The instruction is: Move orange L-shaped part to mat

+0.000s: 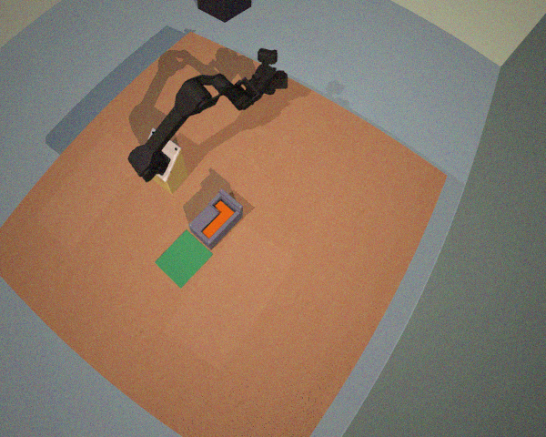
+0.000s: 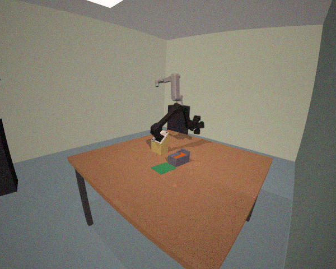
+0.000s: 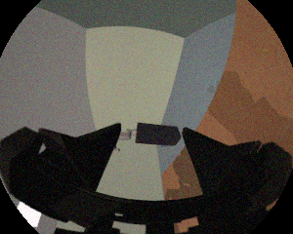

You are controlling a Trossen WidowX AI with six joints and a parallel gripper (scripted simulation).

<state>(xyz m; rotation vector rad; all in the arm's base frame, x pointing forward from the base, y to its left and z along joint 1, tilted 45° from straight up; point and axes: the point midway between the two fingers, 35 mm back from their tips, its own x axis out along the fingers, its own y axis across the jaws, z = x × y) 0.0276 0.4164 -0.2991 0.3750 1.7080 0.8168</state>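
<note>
The orange L-shaped part [image 1: 218, 222] [image 2: 178, 156] lies in the pocket of the grey tray [image 1: 201, 222] [image 2: 178, 162] and looks level. Its L-shaped end is away from the mat, near the tray's raised end wall. The green mat [image 1: 184, 259] [image 2: 163, 167] lies flat beside the tray's other end, with nothing on it. My gripper [image 3: 152, 129] is open, with nothing between the fingers. It is raised over the back of the table, well away from the tray. Tray, part and mat are not seen in the wrist view.
The black arm [image 1: 172, 126] [image 2: 168, 116] stands on a yellow block [image 1: 177, 173] [image 2: 159, 149] with a white top plate, near the tray. The table's back edge runs below the gripper. A grey robot arm [image 2: 175, 87] on a dark pedestal stands beyond the table.
</note>
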